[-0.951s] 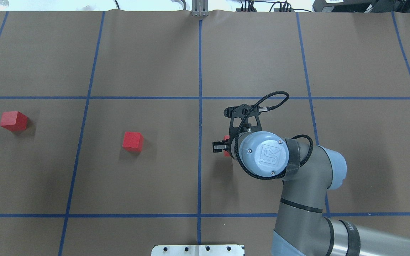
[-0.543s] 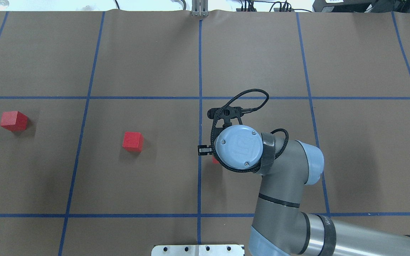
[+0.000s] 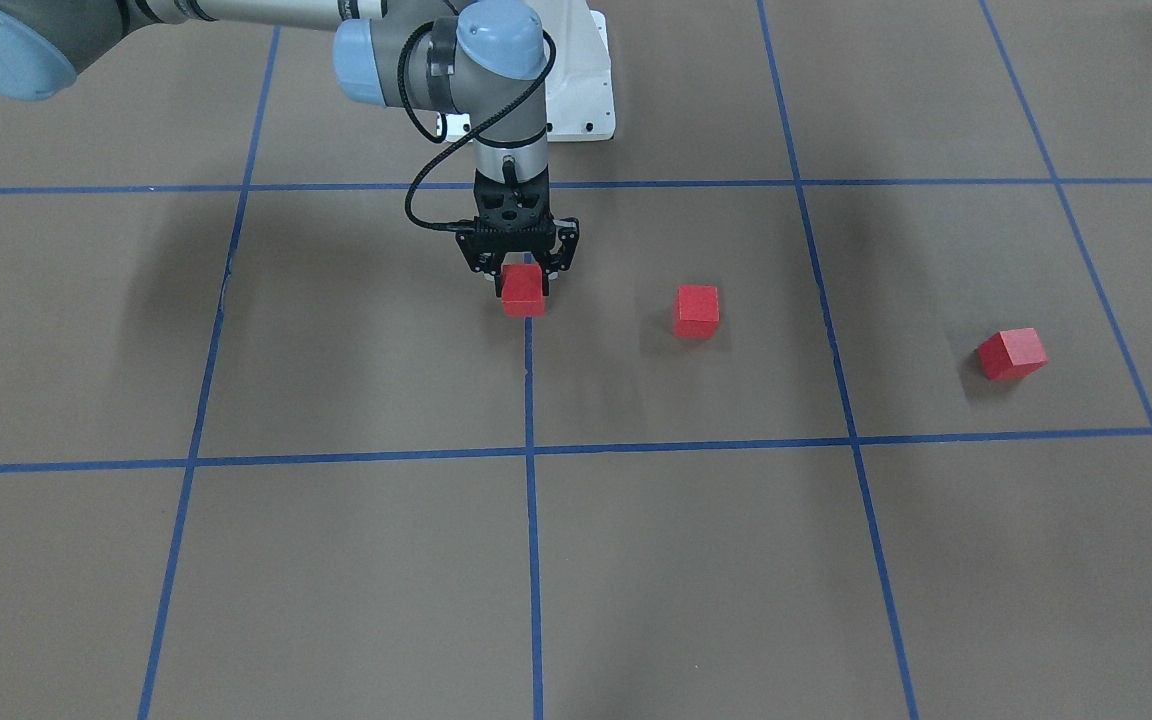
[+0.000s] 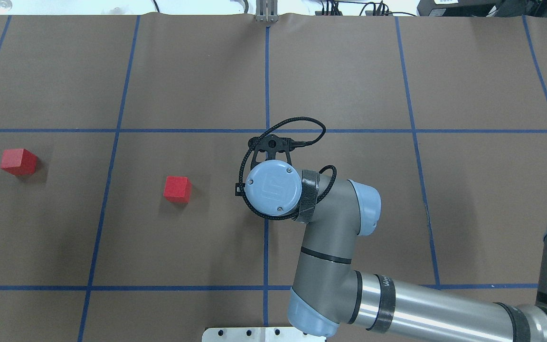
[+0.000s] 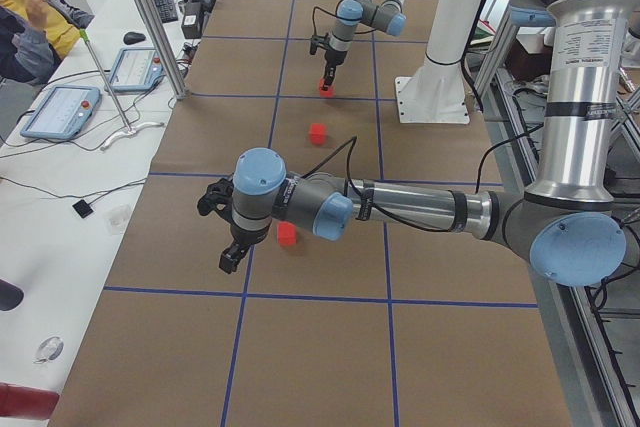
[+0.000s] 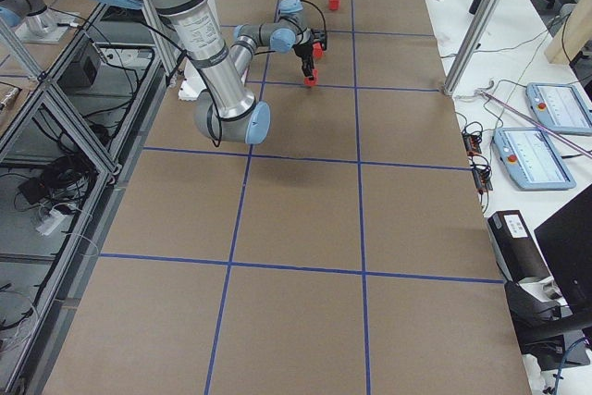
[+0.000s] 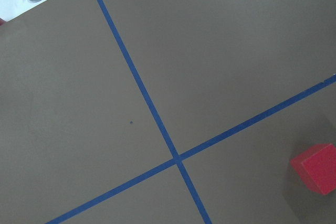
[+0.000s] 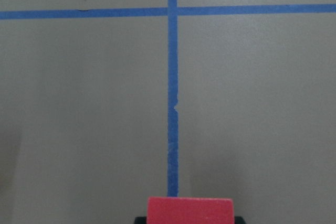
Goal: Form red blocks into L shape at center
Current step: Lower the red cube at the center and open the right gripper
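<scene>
Now my right gripper [image 3: 523, 278], clamped on one red block [image 3: 523, 297], has carried it sideways over the center tape line [image 3: 529, 380]; the nearby block [image 3: 696, 311] and the far block [image 3: 1011, 353] are not yet fetched.

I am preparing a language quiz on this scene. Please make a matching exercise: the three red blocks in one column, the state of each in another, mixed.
Front-facing view, from its left:
1. first block
2. second block
3. third block

A. lies askew to the tape lines
B. gripped by the right claw, over the centre tape line
C. lies free, square to the tape lines

Pairs: 1-B, 2-C, 3-A
</scene>
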Controlling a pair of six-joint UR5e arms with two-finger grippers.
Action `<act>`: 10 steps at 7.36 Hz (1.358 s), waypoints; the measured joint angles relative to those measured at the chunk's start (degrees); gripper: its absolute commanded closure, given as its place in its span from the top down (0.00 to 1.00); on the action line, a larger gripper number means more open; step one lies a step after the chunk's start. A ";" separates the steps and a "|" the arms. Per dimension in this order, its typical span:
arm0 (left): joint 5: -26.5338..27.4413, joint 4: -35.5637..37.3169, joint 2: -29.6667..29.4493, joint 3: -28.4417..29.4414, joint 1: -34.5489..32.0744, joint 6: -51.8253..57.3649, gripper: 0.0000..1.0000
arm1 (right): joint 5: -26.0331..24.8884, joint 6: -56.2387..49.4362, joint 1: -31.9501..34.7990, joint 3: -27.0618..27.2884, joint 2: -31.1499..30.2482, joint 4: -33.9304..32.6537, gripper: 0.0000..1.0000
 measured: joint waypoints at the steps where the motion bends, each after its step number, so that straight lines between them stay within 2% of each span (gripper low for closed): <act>1: 0.00 0.00 0.00 0.00 0.01 0.00 1.00 | -0.53 0.34 0.00 -0.93 0.32 0.52 0.00; 3: 0.00 0.00 0.01 0.04 0.01 0.00 1.00 | -0.93 0.52 0.00 -1.78 0.60 0.83 0.00; 5: 0.00 0.00 -0.04 0.00 0.01 0.00 1.00 | -1.04 0.55 0.00 -3.02 1.35 0.80 0.05; 8: 0.00 0.00 -0.05 -0.09 0.01 0.00 1.00 | -1.12 0.52 0.00 -3.56 1.68 0.69 0.23; 10: 0.00 0.00 -0.05 -0.09 0.01 0.00 1.00 | -1.22 0.54 -0.03 -3.65 1.71 0.61 0.43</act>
